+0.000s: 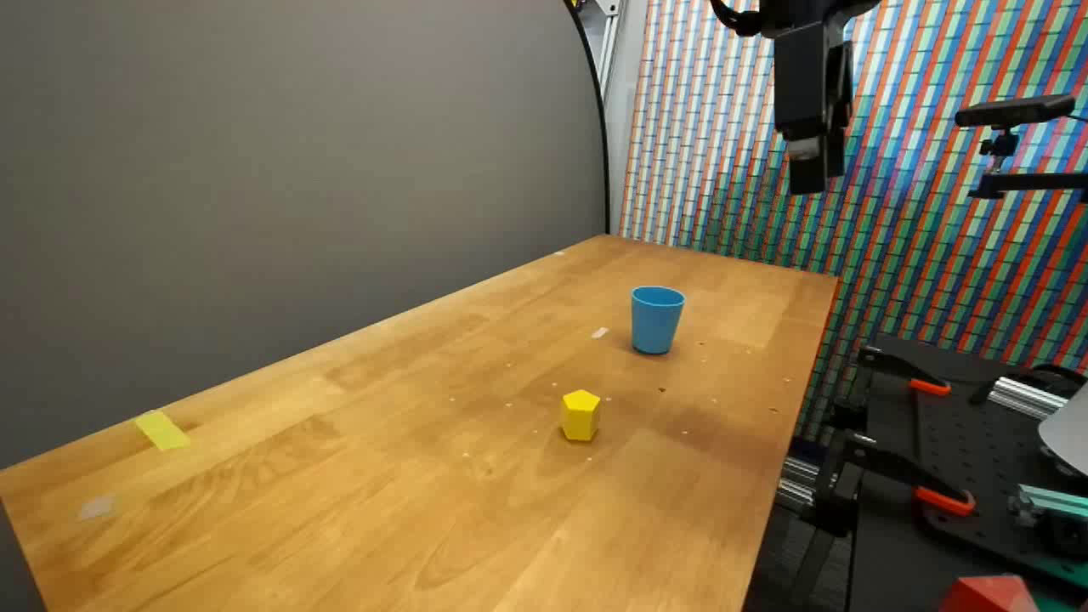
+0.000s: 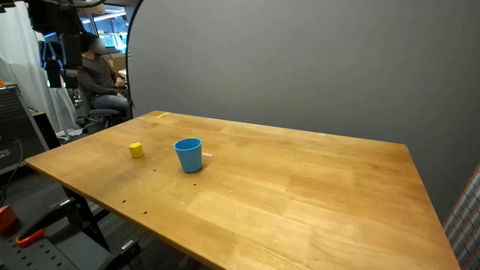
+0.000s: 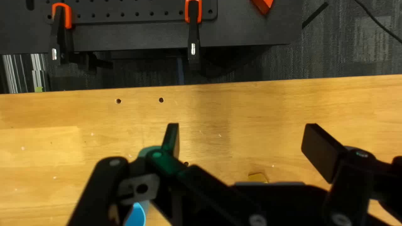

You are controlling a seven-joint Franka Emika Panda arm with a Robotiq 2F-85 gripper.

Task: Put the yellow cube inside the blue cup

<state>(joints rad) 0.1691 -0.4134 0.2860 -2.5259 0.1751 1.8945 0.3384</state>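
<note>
The yellow cube [image 1: 580,416] is a small chunky block with a five-sided top, standing on the wooden table. It also shows in an exterior view [image 2: 136,150]. In the wrist view only one edge of the cube [image 3: 257,178] shows; the gripper body hides the rest. The blue cup [image 1: 654,325] stands upright a short way from the cube, also seen in an exterior view [image 2: 190,157]. In the wrist view a part of the cup [image 3: 137,216] shows behind the left finger linkage. My gripper [image 3: 241,135] is open and empty, high above the table, also seen in both exterior views [image 1: 821,174] [image 2: 62,80].
The wooden table [image 1: 382,476] has a flat yellow tape scrap [image 1: 162,430] near its far edge. A grey screen [image 2: 281,67] stands behind it. A black base with orange-tipped clamps [image 1: 909,484] sits beside the table's edge, across a gap. A person [image 2: 99,75] sits in the background.
</note>
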